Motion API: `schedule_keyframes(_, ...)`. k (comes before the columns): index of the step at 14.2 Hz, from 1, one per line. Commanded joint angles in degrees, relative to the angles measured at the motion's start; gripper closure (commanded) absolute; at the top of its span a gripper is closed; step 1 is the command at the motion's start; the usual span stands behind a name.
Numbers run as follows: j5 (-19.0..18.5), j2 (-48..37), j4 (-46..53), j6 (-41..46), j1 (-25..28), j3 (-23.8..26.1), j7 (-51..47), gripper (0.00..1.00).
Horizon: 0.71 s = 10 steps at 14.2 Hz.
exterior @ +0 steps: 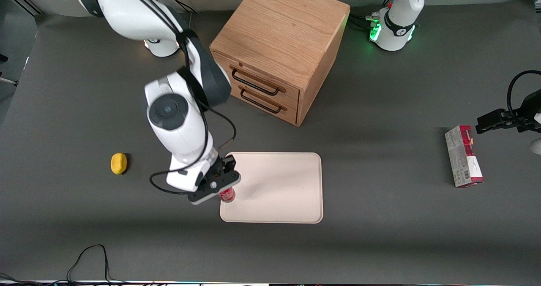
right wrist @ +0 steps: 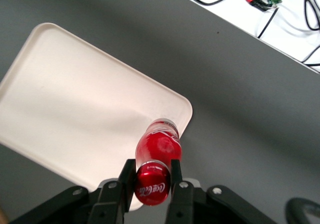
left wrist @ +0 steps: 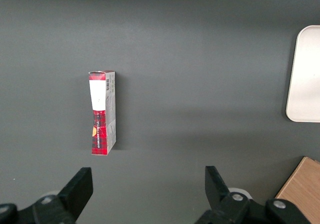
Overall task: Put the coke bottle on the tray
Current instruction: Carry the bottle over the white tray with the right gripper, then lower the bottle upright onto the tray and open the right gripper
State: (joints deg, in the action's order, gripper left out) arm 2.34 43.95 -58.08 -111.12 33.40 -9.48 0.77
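My right gripper is shut on the red cap of the coke bottle, which hangs under the fingers. In the right wrist view the gripper clamps the cap between both black fingers, and the glossy red coke bottle points down at a corner of the pale beige tray. That corner is the tray's one nearest the front camera, at the working arm's end. I cannot tell whether the bottle's base touches the tray. An edge of the tray also shows in the left wrist view.
A wooden drawer cabinet stands farther from the front camera than the tray. A yellow lemon lies toward the working arm's end. A red-and-grey carton lies toward the parked arm's end. Cables run along the near table edge.
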Motion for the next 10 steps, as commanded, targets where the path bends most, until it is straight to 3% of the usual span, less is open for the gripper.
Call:
schedule_keyframes(1, -0.50, 2.97, 1.40, -3.66, -0.01, -0.02, -0.06, 0.97)
schedule_keyframes(5, 2.58, 3.51, -2.82, -8.23, -0.09, 0.07, 0.02, 0.97)
schedule_keyframes(10, 2.67, 4.21, -3.00, -9.29, -0.09, 0.07, 0.11, 0.91)
